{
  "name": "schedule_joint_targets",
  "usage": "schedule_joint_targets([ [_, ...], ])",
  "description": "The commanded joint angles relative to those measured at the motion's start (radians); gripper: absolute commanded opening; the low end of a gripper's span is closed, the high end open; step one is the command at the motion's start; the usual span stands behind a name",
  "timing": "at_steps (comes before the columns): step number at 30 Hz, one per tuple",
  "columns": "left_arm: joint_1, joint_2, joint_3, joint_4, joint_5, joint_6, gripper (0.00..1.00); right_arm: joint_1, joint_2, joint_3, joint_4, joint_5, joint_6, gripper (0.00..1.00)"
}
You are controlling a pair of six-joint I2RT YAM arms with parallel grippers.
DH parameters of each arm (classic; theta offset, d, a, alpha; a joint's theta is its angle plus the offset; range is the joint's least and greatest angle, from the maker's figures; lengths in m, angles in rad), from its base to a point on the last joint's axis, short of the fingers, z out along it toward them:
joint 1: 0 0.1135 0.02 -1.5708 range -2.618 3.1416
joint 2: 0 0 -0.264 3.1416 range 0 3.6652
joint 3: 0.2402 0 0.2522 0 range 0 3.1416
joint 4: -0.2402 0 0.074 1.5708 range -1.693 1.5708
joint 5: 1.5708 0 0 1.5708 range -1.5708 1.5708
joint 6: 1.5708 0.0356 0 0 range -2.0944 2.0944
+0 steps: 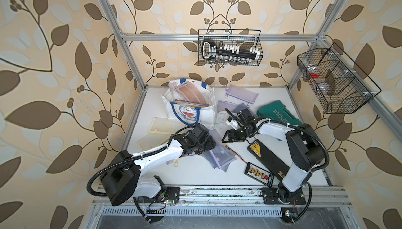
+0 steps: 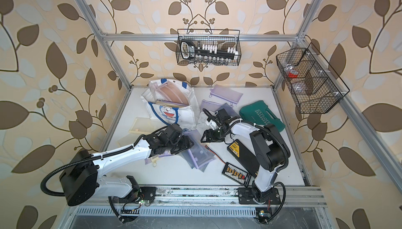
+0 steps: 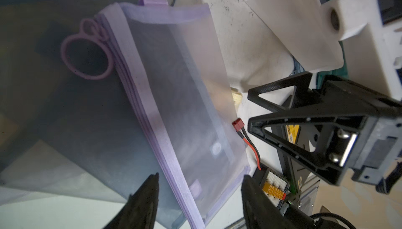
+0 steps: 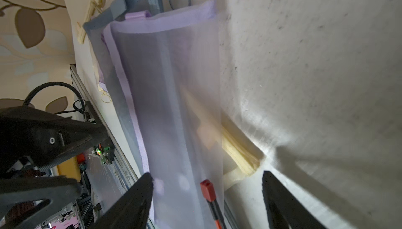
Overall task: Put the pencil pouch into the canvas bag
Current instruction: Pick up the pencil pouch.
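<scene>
Nearest the camera in both top views, the left arm's own wrist leaves the left gripper (image 3: 200, 176) in sight. The left wrist view shows it too: its dark fingers (image 3: 148, 197) are spread astride one short end of the purple mesh pencil pouch (image 3: 180, 86), and whether they press the mesh cannot be told. In a top view the pencil pouch (image 1: 219, 155) lies at lower centre on the white table (image 1: 195, 173), on top of a grey pouch (image 3: 91, 130) and not in the canvas bag (image 1: 206, 117). The right gripper (image 4: 205, 173) is spread wide over the same end of the pouch, one finger at the zipper edge and the other clear of the mesh. The right wrist view shows a cream folder corner (image 4: 239, 151) poking out beneath the pouch, and a red plug (image 4: 206, 186) over it. The left wrist view also catches the right gripper (image 3: 250, 106) from the side, its triangular fingers apart. Farther back at centre frame the canvas bag stands with its mouth open. Its rim cuts off the folders inside (image 1: 191, 93), and the cat-face pocket faces forward. To the right, the right arm covers part of the green case (image 1: 278, 112). On the back wall, the contents of the wire basket (image 1: 230, 49) are hard to make out behind the mesh.
</scene>
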State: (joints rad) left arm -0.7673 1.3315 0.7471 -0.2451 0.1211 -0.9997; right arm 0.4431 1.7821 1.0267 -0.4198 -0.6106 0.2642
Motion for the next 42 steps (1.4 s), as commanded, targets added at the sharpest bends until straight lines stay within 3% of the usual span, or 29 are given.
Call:
schedule_joint_targets([
  [1,-0.012,0.024,-0.031,0.066,-0.046,-0.02,0.6,0.006,0.037,0.013,0.034,-0.027,-0.011,0.75],
  [9,-0.01,0.075,-0.113,0.184,-0.06,-0.075,0.56,0.03,0.083,-0.004,0.065,-0.036,-0.01,0.62],
  [16,-0.01,0.156,-0.135,0.339,-0.011,-0.077,0.42,0.058,0.109,-0.008,0.071,-0.037,-0.01,0.43],
  [22,-0.01,0.143,-0.167,0.446,0.008,-0.079,0.26,0.073,0.118,-0.007,0.073,-0.041,-0.008,0.31],
  [27,-0.011,0.135,-0.165,0.45,0.025,-0.061,0.01,0.076,0.107,-0.007,0.065,-0.044,-0.01,0.28],
  [31,-0.013,0.079,-0.156,0.402,0.04,-0.046,0.0,0.074,0.068,-0.002,0.045,-0.025,-0.014,0.35],
  [35,-0.035,-0.014,-0.074,0.154,0.019,0.002,0.0,0.059,0.014,0.01,0.004,-0.007,-0.015,0.45],
  [42,-0.112,-0.123,0.222,-0.403,-0.076,0.02,0.0,0.021,-0.111,0.098,-0.108,0.077,-0.031,0.86],
])
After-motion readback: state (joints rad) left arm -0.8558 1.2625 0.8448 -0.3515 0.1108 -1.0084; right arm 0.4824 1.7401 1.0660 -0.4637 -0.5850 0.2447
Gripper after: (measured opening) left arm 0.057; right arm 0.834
